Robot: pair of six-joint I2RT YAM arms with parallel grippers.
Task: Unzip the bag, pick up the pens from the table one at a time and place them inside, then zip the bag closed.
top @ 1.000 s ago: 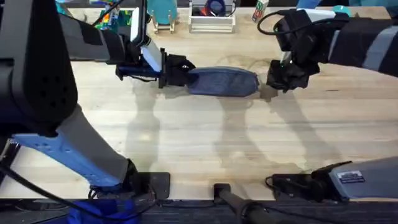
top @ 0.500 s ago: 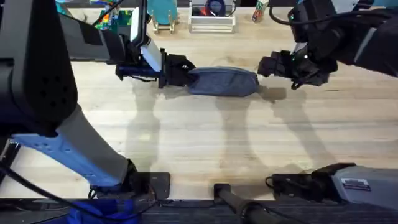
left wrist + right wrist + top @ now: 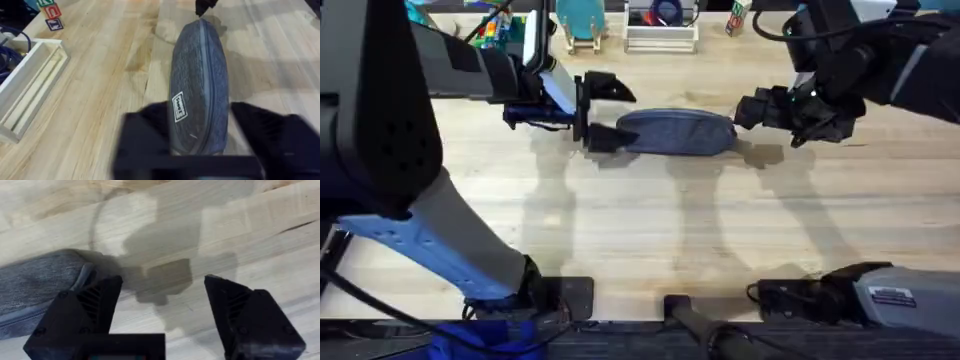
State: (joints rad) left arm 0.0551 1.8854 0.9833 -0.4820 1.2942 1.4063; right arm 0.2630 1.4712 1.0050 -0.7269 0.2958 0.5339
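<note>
With the bag [image 3: 676,132] lying zipped on the table [image 3: 640,230] between our arms, we judge the closing step all but done: we should draw both grippers straight away without dragging the fabric. Our left gripper [image 3: 605,112] straddles its end with jaws spread; our right gripper [image 3: 752,110] hangs open just beside the other end

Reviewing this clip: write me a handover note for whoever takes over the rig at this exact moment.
Left gripper: open, fingers on either side of the bag's left end, not clamped.
Right gripper: open, empty, just off the bag's right end, above the table.
Bag: lies flat across the table; the zipper looks closed along the stretch in the left wrist view.
Pens: not on the table, presumably inside.
Left: confirm the zip is shut, retract arms.
</note>
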